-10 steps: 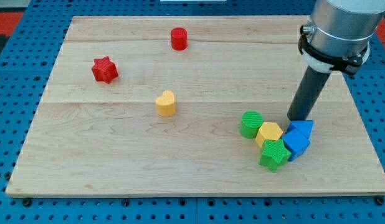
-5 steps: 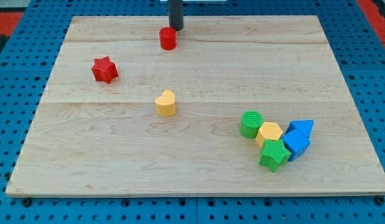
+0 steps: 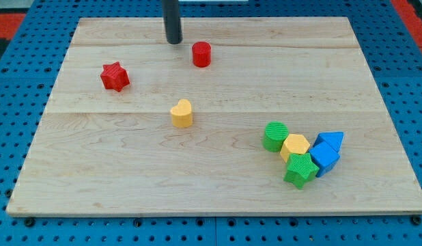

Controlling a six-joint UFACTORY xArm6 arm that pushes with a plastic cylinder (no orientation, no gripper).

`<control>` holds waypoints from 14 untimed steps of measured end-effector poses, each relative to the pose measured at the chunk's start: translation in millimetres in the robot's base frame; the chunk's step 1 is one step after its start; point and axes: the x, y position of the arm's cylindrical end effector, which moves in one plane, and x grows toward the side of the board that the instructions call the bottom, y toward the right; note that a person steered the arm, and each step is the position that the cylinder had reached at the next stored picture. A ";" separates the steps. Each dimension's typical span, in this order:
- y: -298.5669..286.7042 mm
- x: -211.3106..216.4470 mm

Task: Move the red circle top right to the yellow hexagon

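Observation:
The red circle (image 3: 201, 54) stands near the top middle of the wooden board (image 3: 129, 184). My tip (image 3: 173, 42) is just up and left of it, a small gap apart. The yellow hexagon (image 3: 295, 147) lies at the lower right in a tight cluster, touching a green circle (image 3: 274, 136) on its left, a green star (image 3: 300, 169) below it, and a blue block (image 3: 325, 158) on its right, with a blue triangle (image 3: 332, 141) above that block.
A red star (image 3: 115, 76) lies at the upper left. A yellow heart (image 3: 181, 113) lies left of the board's middle. The board sits on a blue pegboard (image 3: 13, 137).
My tip went from the blue blocks at the right to the top of the board, then left. The red circle first shifted left, and now lies further right and lower.

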 end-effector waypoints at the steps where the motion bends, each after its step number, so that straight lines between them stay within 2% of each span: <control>1: 57.3 62.0; 2: 105.6 102.0; 3: 75.2 70.0; 5: 105.9 85.8; 6: 101.7 61.1; 7: 130.8 81.2; 8: 154.1 132.4; 9: 155.2 158.2; 10: 156.3 130.2; 11: 192.6 142.5; 12: 198.4 174.5; 13: 190.0 172.6; 14: 192.3 150.7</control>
